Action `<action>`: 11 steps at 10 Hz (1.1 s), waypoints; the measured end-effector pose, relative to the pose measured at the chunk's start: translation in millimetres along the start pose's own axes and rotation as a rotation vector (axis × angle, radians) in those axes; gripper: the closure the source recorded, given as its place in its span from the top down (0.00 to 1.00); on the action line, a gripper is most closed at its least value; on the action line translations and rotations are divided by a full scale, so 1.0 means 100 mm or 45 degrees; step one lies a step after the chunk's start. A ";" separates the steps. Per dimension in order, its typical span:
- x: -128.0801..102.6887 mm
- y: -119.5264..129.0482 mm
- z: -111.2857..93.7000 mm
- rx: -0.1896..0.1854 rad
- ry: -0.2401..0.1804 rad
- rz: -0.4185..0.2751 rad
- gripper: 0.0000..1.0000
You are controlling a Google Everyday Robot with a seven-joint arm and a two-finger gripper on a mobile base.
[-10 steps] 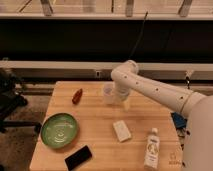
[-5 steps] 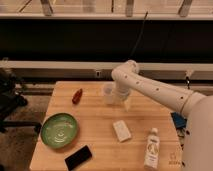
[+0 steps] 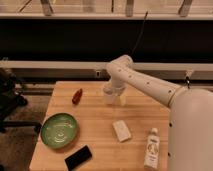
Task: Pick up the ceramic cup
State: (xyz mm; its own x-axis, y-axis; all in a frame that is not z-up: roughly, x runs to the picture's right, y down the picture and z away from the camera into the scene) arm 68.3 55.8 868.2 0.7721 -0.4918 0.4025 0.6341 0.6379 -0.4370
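the ceramic cup (image 3: 108, 97) stands upright on the far middle of the wooden table (image 3: 100, 120), just under the end of the arm. it is small, plain and white. i judge it stiff and fairly light, but glazed, so likely slippery, and it could chip or crack if knocked over or dropped. the wide rim looks like the best place to take hold, with one side of the grip inside the wall and one outside. a pinch across the tapered body would be more likely to slide.

the gripper (image 3: 116, 91) hangs right at the cup, touching or very nearly touching its right side and partly covering it. whether it is released or already clenched on the cup cannot be told from this view. the cup appears to rest on the table, not yet lifted.

further out, a small red object (image 3: 77, 96) lies to the left, near the cup. a white rectangular block (image 3: 121, 130) lies nearer the front, and a white labelled bottle (image 3: 152, 148) stands at the front right. a green plate (image 3: 59, 131) and a black phone (image 3: 78, 157) sit at the front left, well apart from the cup.

against the earlier frames the arm has moved left, closer to the cup. the cup sits in the same spot, and the other things have not shifted.
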 end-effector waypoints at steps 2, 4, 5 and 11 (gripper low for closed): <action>-0.02 -0.03 0.03 -0.007 -0.014 -0.004 0.80; -0.04 -0.01 0.09 -0.014 -0.025 -0.002 0.80; -0.05 0.00 0.13 -0.017 -0.033 0.000 0.80; -0.04 0.04 0.38 -0.019 -0.063 0.017 0.80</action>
State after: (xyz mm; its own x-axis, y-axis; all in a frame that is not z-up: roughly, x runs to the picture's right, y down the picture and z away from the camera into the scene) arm 66.4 83.1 895.2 0.7777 -0.4534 0.4355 0.6247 0.6352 -0.4542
